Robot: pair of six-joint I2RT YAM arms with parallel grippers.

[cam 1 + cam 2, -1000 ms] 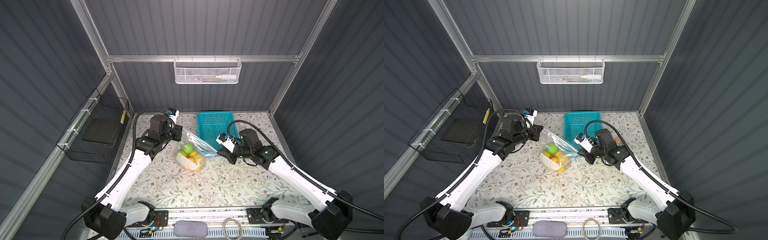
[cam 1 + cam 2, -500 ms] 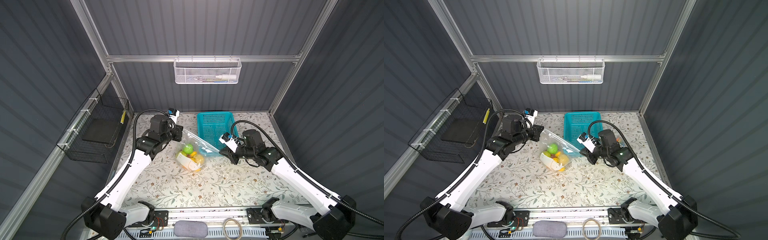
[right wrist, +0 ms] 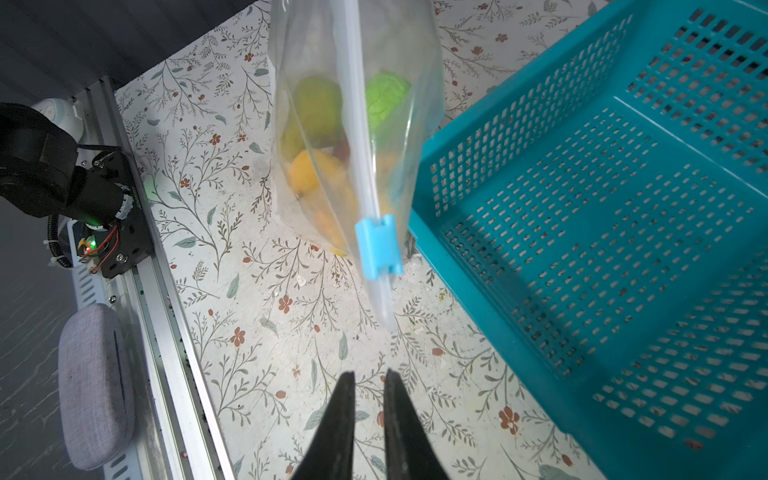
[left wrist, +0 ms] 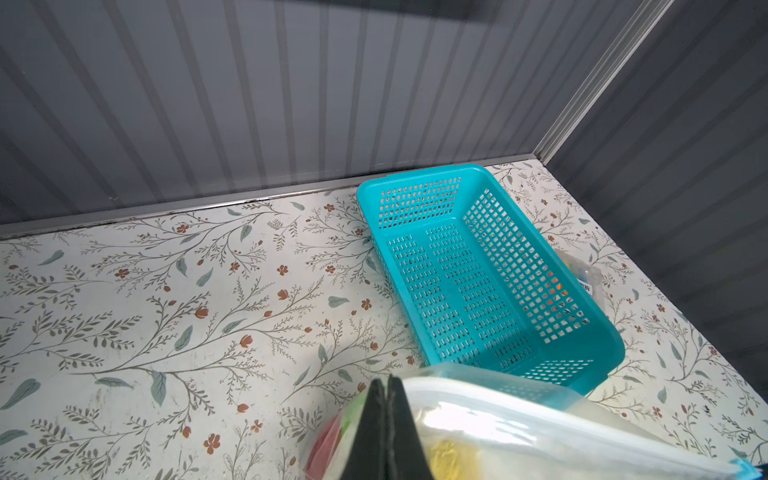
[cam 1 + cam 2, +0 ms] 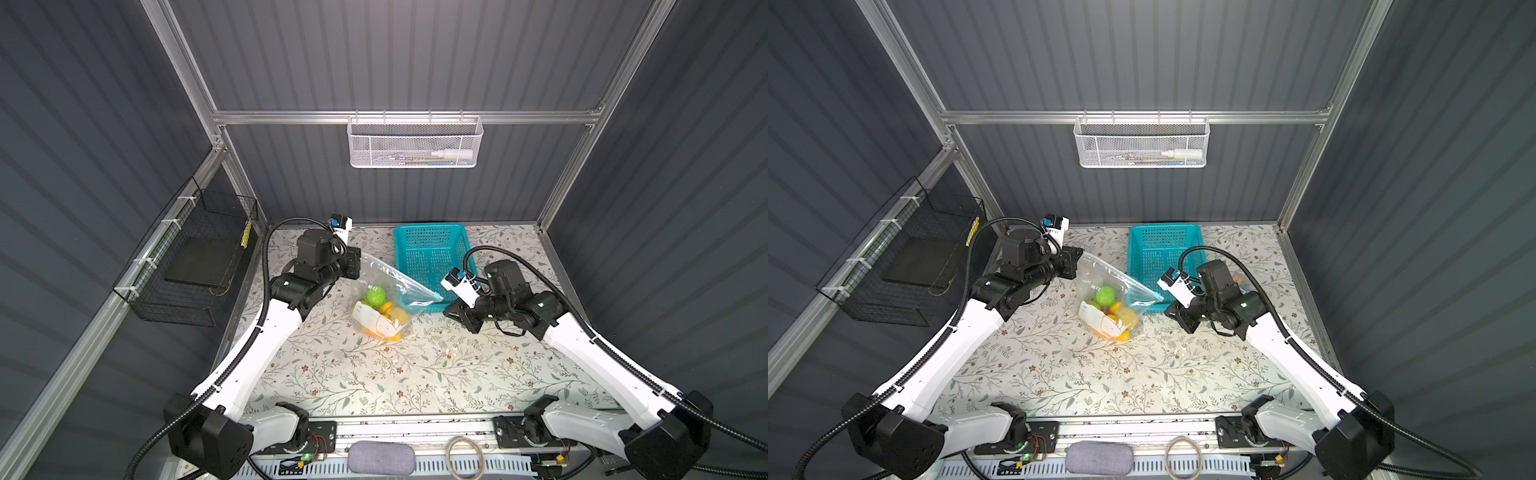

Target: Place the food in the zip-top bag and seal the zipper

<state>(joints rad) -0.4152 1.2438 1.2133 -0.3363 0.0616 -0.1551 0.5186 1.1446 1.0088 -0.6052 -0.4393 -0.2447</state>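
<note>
bag (image 5: 386, 286) in the middle of the table (image 5: 374, 374), bottom resting on the floral top, just beside the teal basket (image 5: 430, 227). inside it, food (image 5: 374, 296): green, yellow, orange and a bit of red. left gripper (image 4: 387, 380) clenched on one upper corner of the bag, holding that corner up. zipper (image 5: 403, 278) slanting down from there toward the basket, blue slider (image 3: 378, 245) near its free end. right gripper (image 3: 368, 374) slightly parted, grasping nothing, just short of the zipper's tip, not touching.

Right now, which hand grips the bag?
The left hand, shut on a corner of the zip-top bag; the right hand is clear of it, holding nothing.
</note>
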